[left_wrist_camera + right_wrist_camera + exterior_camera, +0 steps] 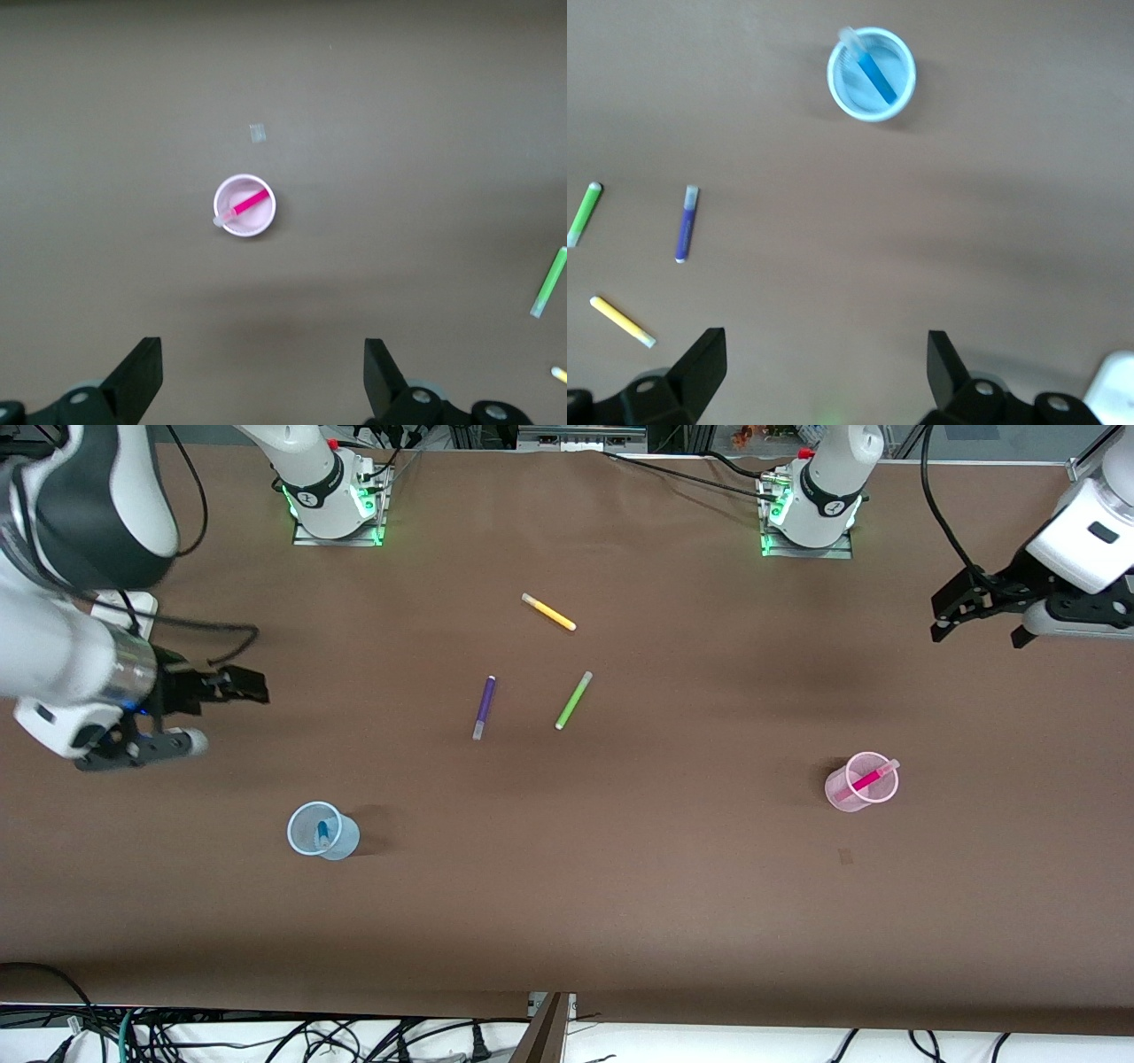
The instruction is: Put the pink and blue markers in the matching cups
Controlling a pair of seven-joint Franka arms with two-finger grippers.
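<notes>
The pink marker (pixel 869 778) leans inside the pale pink cup (pixel 837 790) toward the left arm's end of the table. The blue marker (pixel 322 833) stands inside the pale blue cup (pixel 346 841) toward the right arm's end. My left gripper (pixel 979 631) is open and empty, up in the air at its end of the table. In the left wrist view (pixel 263 363) it is well away from the pink cup (pixel 257 229) and marker (pixel 252 201). My right gripper (pixel 226 716) is open and empty above the table. In the right wrist view (pixel 826 359) it is far from the blue cup (pixel 842 97) and marker (pixel 878 78).
A yellow marker (pixel 548 612), a green marker (pixel 573 701) and a purple marker (pixel 484 707) lie flat mid-table between the two arms. A small mark (pixel 845 856) sits on the brown table nearer the front camera than the pink cup.
</notes>
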